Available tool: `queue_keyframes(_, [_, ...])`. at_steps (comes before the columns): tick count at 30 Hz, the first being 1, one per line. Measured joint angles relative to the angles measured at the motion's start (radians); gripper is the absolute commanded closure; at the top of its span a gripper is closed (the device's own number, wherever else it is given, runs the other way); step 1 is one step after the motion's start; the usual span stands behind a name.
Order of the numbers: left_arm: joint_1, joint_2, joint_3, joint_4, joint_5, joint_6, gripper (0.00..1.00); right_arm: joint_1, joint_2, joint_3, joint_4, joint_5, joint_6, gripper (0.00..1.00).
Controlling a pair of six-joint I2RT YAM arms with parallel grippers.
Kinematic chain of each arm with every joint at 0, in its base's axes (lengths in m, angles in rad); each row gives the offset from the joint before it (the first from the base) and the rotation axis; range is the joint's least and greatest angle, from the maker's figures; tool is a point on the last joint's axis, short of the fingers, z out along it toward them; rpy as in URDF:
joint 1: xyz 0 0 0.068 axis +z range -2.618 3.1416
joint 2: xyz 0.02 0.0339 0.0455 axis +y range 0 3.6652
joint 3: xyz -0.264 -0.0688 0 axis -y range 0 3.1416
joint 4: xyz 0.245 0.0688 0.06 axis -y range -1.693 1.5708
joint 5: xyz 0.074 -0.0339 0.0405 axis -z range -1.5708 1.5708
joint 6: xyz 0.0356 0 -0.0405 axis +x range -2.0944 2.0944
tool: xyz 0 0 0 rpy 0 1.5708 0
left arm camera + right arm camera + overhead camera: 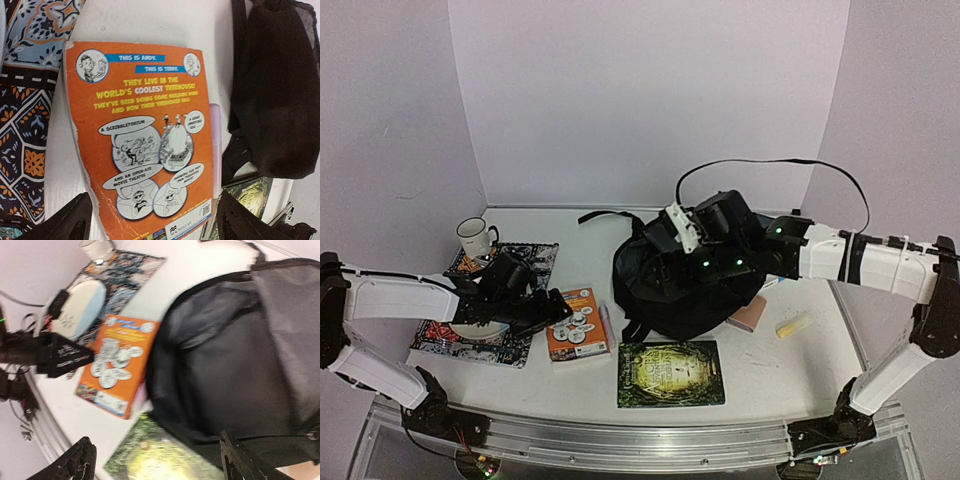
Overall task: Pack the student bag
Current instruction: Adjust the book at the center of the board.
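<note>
The student bag [670, 290] is a black backpack lying at the table's middle, its grey lining [285, 295] showing in the right wrist view. My right gripper [665, 245] hovers over the bag's left part, open [160, 467], with nothing between its fingers. My left gripper [555, 308] is open [155, 225] just above the near end of an orange paperback [145, 145], one fingertip on each side of it. The orange paperback [578, 322] lies flat left of the bag. A green-covered book [670, 373] lies in front of the bag.
A patterned cloth placemat lies at the left with a white and light blue plate [82, 305] on it and a white mug [475, 237] behind. A pink thing [216, 145] pokes out under the paperback. A pink block [750, 315] and a yellow piece [794, 325] lie right of the bag.
</note>
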Motion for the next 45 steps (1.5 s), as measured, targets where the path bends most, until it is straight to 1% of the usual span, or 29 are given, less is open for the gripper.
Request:
queue_keyframes(3, [0.000, 0.000, -0.018, -0.005, 0.000, -0.009, 0.19, 0.089, 0.026, 0.000, 0.057, 0.010, 0.063, 0.14])
queue_keyframes(5, [0.000, 0.001, -0.025, -0.005, 0.000, -0.017, 0.23, 0.142, 0.070, 0.010, 0.089, 0.010, 0.099, 0.14])
queue_keyframes(10, [0.000, 0.012, -0.038, -0.005, -0.001, -0.020, 0.34, 0.200, 0.236, 0.078, 0.115, 0.003, 0.163, 0.14])
queue_keyframes(17, [0.000, 0.039, -0.045, -0.003, 0.001, -0.020, 0.50, 0.206, 0.414, 0.176, 0.128, -0.004, 0.230, 0.17])
queue_keyframes(23, [0.000, 0.049, -0.076, 0.009, 0.008, -0.021, 0.58, 0.205, 0.542, 0.262, 0.139, -0.022, 0.263, 0.21])
queue_keyframes(28, [0.000, 0.050, -0.105, 0.036, 0.032, -0.029, 0.67, 0.205, 0.618, 0.294, 0.143, -0.030, 0.283, 0.23])
queue_keyframes(36, [0.007, 0.053, -0.128, 0.098, 0.071, -0.056, 0.83, 0.203, 0.645, 0.298, 0.139, -0.016, 0.316, 0.20])
queue_keyframes(40, [0.013, 0.068, -0.144, 0.166, 0.098, -0.081, 0.88, 0.193, 0.656, 0.298, 0.130, -0.009, 0.329, 0.17])
queue_keyframes(42, [0.016, 0.076, -0.163, 0.226, 0.118, -0.104, 0.91, 0.186, 0.663, 0.298, 0.127, -0.004, 0.341, 0.16])
queue_keyframes(45, [0.018, 0.079, -0.191, 0.287, 0.133, -0.137, 0.92, 0.176, 0.663, 0.295, 0.134, 0.000, 0.358, 0.14])
